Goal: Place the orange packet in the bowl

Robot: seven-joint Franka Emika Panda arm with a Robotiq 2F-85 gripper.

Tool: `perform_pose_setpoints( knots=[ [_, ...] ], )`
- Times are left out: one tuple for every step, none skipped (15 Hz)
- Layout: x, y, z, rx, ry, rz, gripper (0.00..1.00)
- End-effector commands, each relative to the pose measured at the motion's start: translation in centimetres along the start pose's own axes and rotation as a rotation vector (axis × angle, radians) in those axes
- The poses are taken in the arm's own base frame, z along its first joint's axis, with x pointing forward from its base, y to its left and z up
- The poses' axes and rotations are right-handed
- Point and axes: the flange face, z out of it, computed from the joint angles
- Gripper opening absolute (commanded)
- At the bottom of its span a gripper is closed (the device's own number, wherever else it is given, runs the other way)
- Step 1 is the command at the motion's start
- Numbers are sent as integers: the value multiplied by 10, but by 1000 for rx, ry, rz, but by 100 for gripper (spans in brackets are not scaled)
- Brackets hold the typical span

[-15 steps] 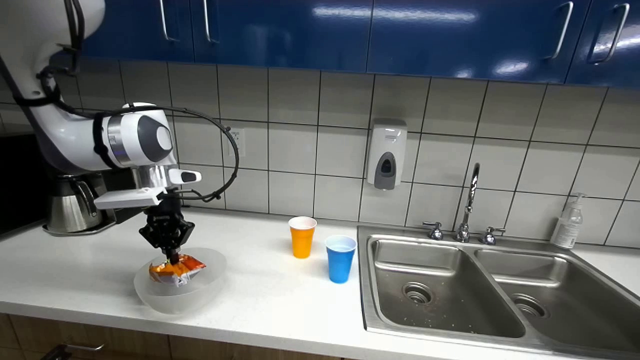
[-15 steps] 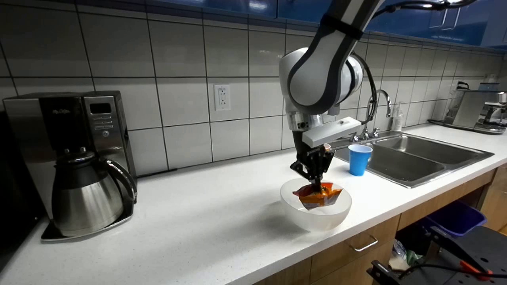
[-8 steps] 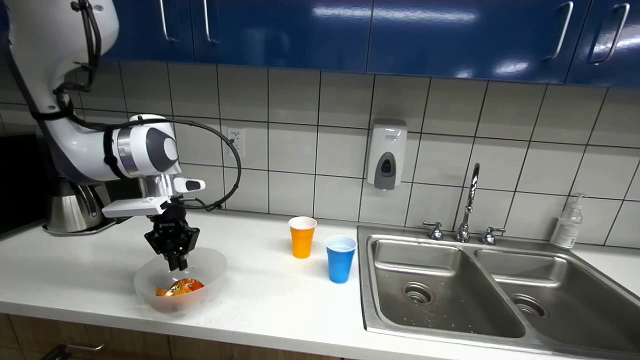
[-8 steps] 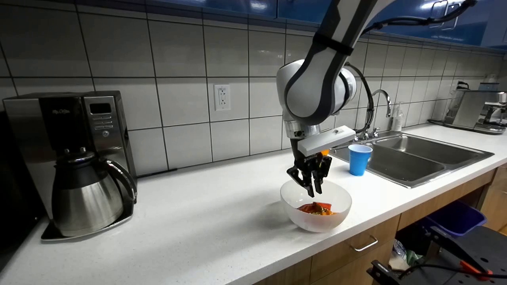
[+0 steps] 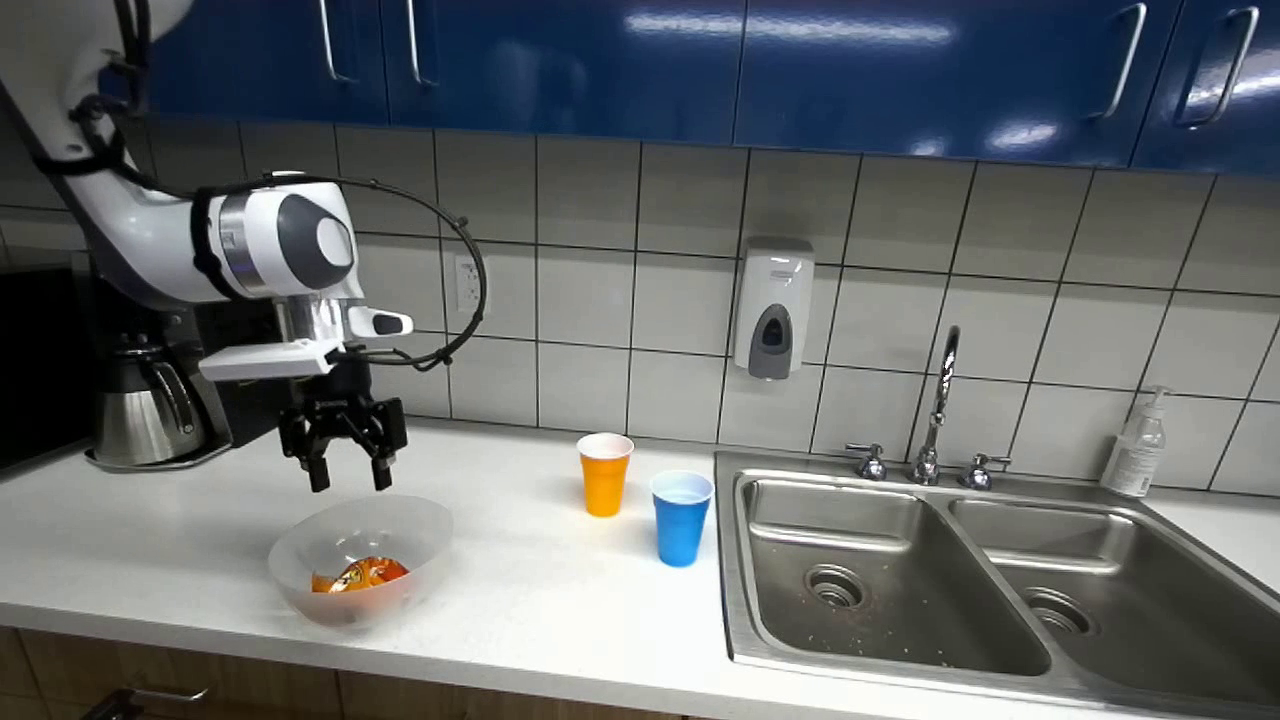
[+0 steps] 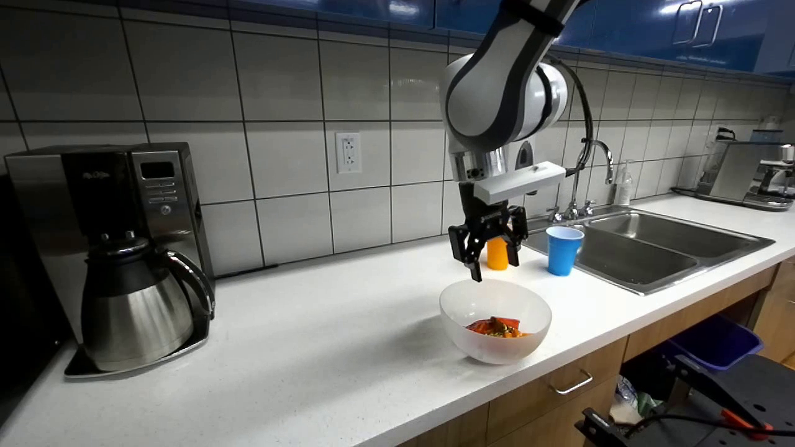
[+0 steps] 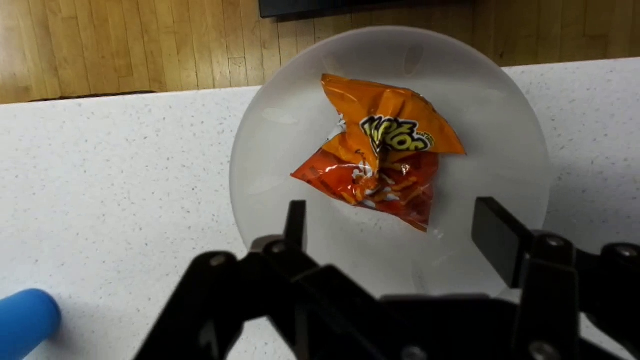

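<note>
The crinkled orange packet (image 7: 385, 145) lies inside the bowl (image 7: 272, 190), resting toward its bottom, as both exterior views confirm for the packet (image 5: 362, 574) and the whitish round bowl (image 6: 535, 332). Above the bowl's back rim hangs my gripper (image 5: 351, 484), pointing down, its jaws spread wide with nothing between them. In the wrist view a wide gap parts the two fingertips of the gripper (image 7: 390, 210), and the packet shows beyond that gap, apart from both pads (image 7: 500, 240). Part of the packet is seen only dimly through the bowl wall in an exterior view.
An orange cup (image 5: 604, 478) and a blue cup (image 5: 681, 520) stand between the bowl and the steel sink (image 5: 728, 560). A coffee maker (image 6: 164, 180) with a carafe sits at the counter's far end. The bowl is close to the counter's front edge.
A second ago the gripper was shut on the packet over the bowl. The packet dropped into the bowl, the jaws spread apart, and the arm has since risen clear of it.
</note>
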Motion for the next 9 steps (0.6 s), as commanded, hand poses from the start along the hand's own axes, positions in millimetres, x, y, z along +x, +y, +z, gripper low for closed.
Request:
perform_pose_setpoints(
  knots=[
    [-42, 22, -37, 10, -10, -56, 100],
    [-52, 29, -46, 7, -15, -65, 100],
    [-60, 36, -53, 7, -19, -72, 100],
    [-69, 40, -58, 14, -26, -69, 100],
    [-75, 44, -63, 19, -48, -77, 100],
    [-51, 33, -50, 0, -34, -56, 100],
    [-58, 38, -56, 5, -41, -59, 100],
    [-63, 40, -60, 7, -39, -59, 100],
    [-67, 41, -62, 8, -38, -60, 100]
  ],
)
